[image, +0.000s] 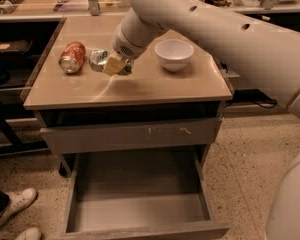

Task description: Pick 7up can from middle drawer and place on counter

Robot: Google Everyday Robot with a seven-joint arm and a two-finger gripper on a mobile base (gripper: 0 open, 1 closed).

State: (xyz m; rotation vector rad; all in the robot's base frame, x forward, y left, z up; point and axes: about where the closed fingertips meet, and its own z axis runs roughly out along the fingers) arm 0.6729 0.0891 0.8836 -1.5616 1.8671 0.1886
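The 7up can (97, 59), green and silver, is on its side at the left part of the counter (155, 86), right next to the orange-red soda can (72, 57). My gripper (114, 64) comes in from the upper right and is shut on the 7up can, one yellowish fingertip (112, 64) showing across the can's middle. I cannot tell whether the can rests on the counter or hangs just above it. The middle drawer (140, 211) is pulled open below, with only its bare grey floor showing.
A white bowl (174, 54) stands on the counter to the right of my gripper. A shut drawer front with white scuffs (130, 134) sits under the counter. White shoes (12, 209) are on the floor at lower left. My arm fills the upper right.
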